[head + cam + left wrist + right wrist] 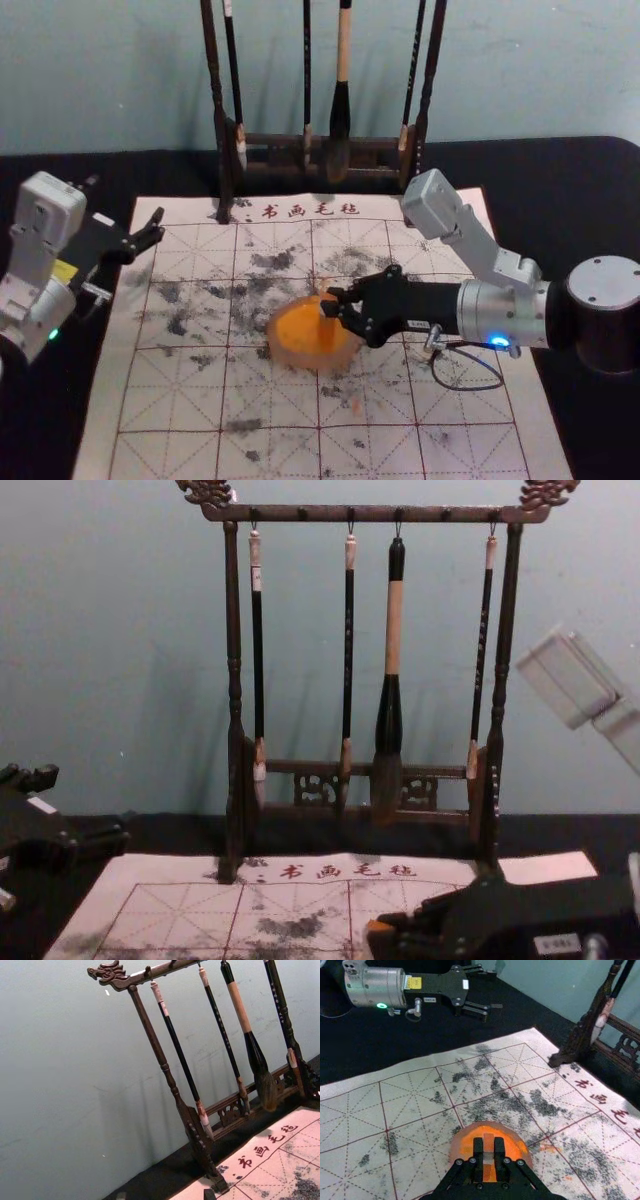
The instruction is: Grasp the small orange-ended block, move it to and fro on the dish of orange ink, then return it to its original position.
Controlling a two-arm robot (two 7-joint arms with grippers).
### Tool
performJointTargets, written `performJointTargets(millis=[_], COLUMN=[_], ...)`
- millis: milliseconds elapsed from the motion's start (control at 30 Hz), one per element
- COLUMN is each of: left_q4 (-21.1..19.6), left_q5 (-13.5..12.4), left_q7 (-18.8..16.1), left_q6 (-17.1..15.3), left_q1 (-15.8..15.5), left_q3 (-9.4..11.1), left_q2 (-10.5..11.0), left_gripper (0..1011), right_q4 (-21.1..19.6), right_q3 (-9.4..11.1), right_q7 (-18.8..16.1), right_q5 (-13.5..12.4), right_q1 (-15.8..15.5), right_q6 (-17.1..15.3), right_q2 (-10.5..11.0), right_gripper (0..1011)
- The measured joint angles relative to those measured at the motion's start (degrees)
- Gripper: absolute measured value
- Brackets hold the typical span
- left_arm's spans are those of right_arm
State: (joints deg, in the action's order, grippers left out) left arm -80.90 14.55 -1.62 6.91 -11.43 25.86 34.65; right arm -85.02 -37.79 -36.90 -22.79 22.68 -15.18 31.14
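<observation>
My right gripper (338, 305) reaches in from the right over the dish of orange ink (300, 330), near the dish's right side. In the right wrist view, the small block (488, 1146) is pinched between the two black fingers of my right gripper (488, 1156), with the dish (462, 1146) around and beneath it. Whether its lower end touches the ink I cannot tell. The chest view has an orange end of the block (379, 926) at the tips of that gripper. My left gripper (127, 205) stands open and idle off the mat's upper left corner.
A printed felt mat (190, 400) with black ink stains lies under the dish on the black-covered table (560, 200). Behind the mat stands a dark wooden rack (234, 680) with several hanging brushes, among them a thick one (394, 630).
</observation>
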Motion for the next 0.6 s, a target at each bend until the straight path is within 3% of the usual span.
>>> performJointTargets(millis=[600], left_q4=[0.0], left_q5=[0.0], left_q7=[0.0], left_q6=[0.0], left_q1=[0.0], left_q3=[0.0], left_q2=[0.0], left_gripper=[1001], right_q4=[1.3], right_q3=[-1.8], right_q7=[-0.1], right_q5=[0.3], right_q1=[1.3], right_q6=[-0.3], right_q2=[-1.9], right_gripper=[126])
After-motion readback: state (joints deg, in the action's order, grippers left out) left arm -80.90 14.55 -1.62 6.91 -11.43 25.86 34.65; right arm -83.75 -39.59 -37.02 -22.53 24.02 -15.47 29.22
